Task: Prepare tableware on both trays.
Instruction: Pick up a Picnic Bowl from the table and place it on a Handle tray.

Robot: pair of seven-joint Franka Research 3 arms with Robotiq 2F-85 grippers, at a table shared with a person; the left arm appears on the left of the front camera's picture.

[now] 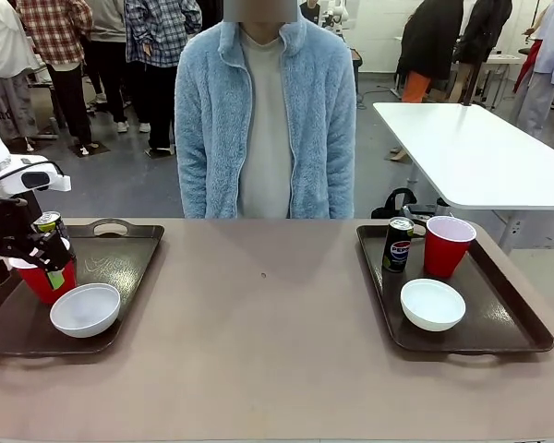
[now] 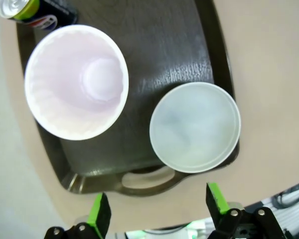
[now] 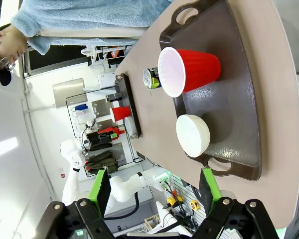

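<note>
**Both trays set on the tabletop**

Your left fingers (image 2: 157,214) gape, empty, above the left tray (image 2: 164,45): red cup (image 2: 77,82) with pale ribbed inside, smooth white bowl (image 2: 195,127), Pepsi can (image 2: 37,12). Your right fingers (image 3: 154,191) spread, empty; beyond them the right tray (image 3: 239,99) holds cup (image 3: 189,71), bowl (image 3: 193,135), can (image 3: 152,78).

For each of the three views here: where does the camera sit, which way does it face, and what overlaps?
Front: between the arms, facing the person; left pincer over the left tray.
Left wrist: looking down past its open fingers at that tray's cup and bowl.
Right wrist: rolled sideways above the right tray, open right pincer at bottom.
Shared: left tray's cup and bowl.
</note>
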